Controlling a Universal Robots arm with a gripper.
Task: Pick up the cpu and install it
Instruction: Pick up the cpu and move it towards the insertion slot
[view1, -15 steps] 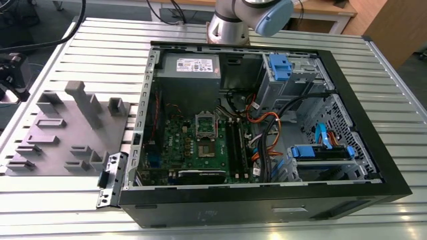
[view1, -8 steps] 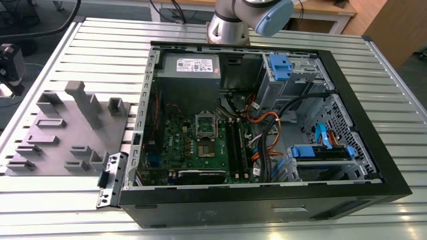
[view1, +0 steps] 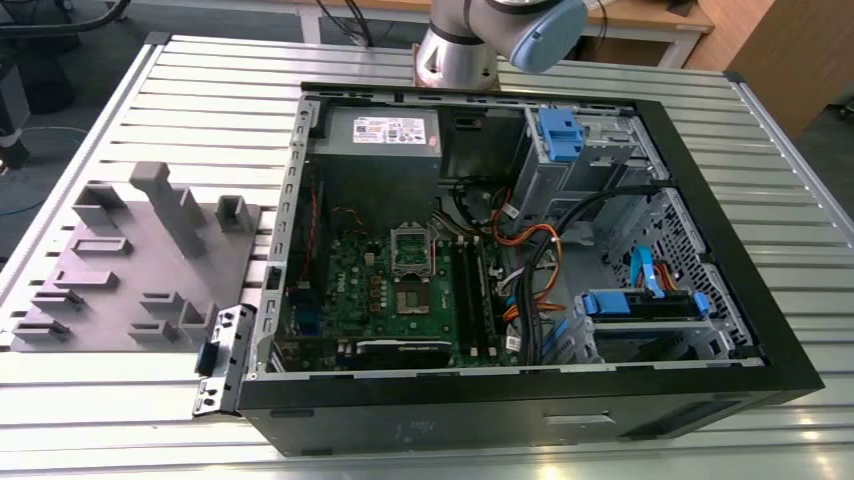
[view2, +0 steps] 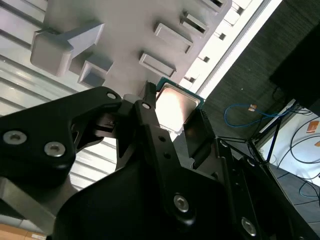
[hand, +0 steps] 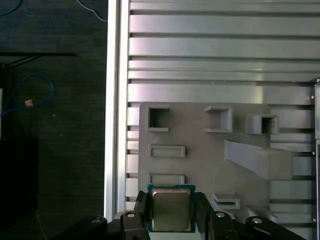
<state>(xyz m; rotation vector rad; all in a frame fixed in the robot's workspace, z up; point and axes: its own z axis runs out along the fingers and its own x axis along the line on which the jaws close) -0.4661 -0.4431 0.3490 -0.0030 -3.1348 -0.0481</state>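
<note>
Silvery-grey cpu (hand: 172, 212) clamped between the black gripper's (hand: 171, 200) fingers, over the grey moulded tray (hand: 200, 165), slatted aluminium counter (hand: 215, 50) beneath, open computer case (view1: 507, 420) beside the tray.

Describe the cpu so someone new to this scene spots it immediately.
Find the grey moulded tray on the slatted aluminium table. Seen against it, between the fingers of the black gripper, is the cpu: a small flat square chip with a silvery metal top and green rim, unlike the tray's empty pockets.
</note>
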